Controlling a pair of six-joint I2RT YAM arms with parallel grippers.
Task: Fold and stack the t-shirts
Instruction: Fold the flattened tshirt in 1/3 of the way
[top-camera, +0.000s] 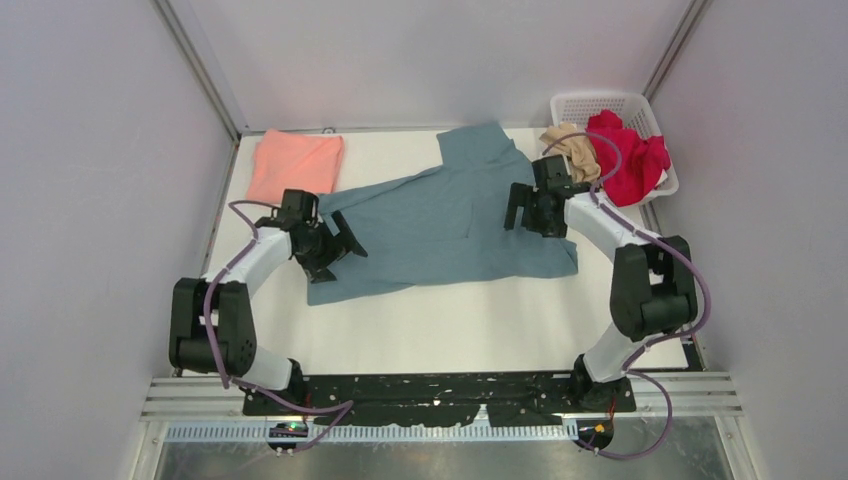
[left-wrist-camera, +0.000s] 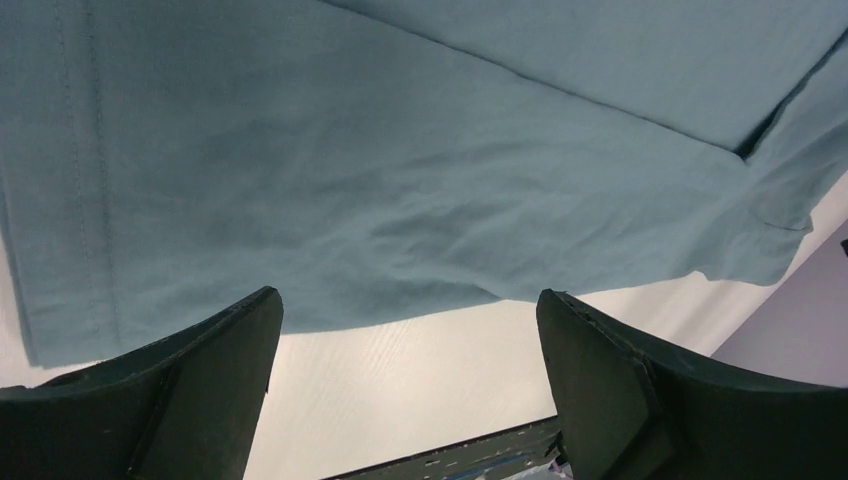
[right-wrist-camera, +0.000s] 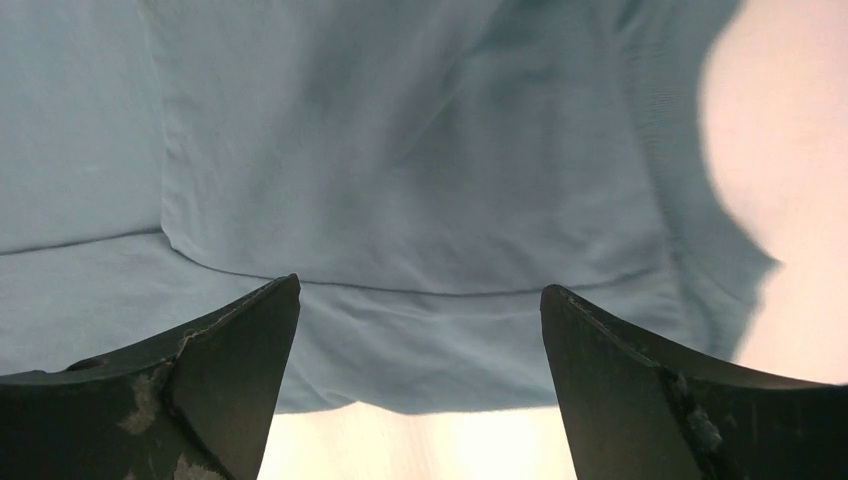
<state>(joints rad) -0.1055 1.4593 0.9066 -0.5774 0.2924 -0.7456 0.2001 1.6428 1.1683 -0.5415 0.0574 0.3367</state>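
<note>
- Placement: slate-blue t-shirt (top-camera: 440, 220) lies partly folded mid-table, reachable by 2 arms.
- Left gripper (top-camera: 340, 260), right gripper (top-camera: 530, 220): jaws spread, empty, above opposite ends.
- Salmon-pink t-shirt (top-camera: 295, 165), folded far-left, likely starts the stack.

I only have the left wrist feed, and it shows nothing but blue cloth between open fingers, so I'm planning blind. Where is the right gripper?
Observer: The right gripper hangs open over the right part of the blue t-shirt, holding nothing.
Operator: Is any shirt folded already?
Observer: A salmon-pink t-shirt lies folded at the far left corner of the table.
Operator: What's left to do?
Observer: A red t-shirt is bunched in the white basket at the far right, and a beige t-shirt is draped at its rim.
</note>
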